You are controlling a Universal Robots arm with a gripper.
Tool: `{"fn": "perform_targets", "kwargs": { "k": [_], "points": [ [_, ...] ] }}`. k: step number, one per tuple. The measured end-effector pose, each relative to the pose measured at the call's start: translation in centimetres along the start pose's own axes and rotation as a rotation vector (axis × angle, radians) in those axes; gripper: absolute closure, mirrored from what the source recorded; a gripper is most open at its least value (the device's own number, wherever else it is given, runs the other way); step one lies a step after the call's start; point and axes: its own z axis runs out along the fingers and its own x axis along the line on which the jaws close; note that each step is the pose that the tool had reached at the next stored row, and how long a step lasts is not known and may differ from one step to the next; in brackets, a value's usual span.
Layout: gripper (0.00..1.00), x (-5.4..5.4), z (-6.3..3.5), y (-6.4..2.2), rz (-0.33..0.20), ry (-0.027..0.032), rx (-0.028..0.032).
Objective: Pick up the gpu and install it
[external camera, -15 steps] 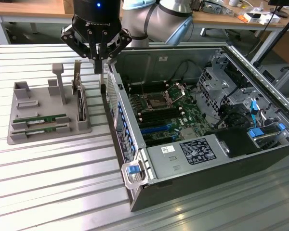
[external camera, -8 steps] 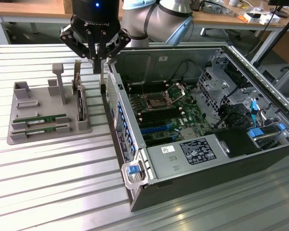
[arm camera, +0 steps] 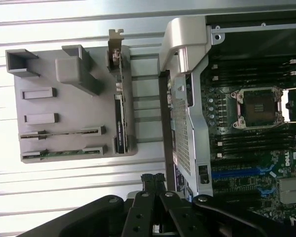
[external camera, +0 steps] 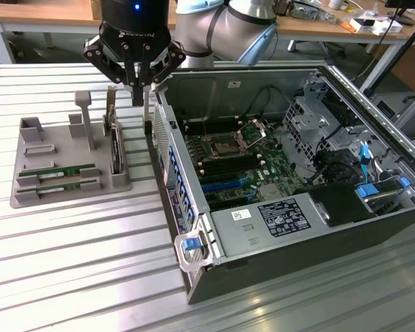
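Note:
Two alike green sticks, both memory modules, lie side by side in slots at the near end of a grey holder (external camera: 28, 190). The wrist view shows the pair as two memory modules. My gripper (external camera: 140, 97) hangs above the gap between the holder and the rear wall of the open computer case (external camera: 194, 277). Its fingers (arm camera: 153, 180) are shut with nothing between them. It touches neither stick.
A dark card with a metal bracket (external camera: 114, 142) stands upright in the holder's slot nearest the case. Grey posts (external camera: 84, 114) rise from the holder. Inside the case lie the motherboard (external camera: 235, 162), its CPU socket (arm camera: 259, 106) and blue slots (external camera: 225, 185). Everything rests on a ribbed metal table (external camera: 76, 263).

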Motion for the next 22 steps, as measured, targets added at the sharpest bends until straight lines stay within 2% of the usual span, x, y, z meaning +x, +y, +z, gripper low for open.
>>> {"fn": "perform_targets", "kwargs": {
  "k": [22],
  "points": [
    [0.9, 0.85, -0.02, -0.06, 0.0, 0.0, 0.0]
  ]
}}
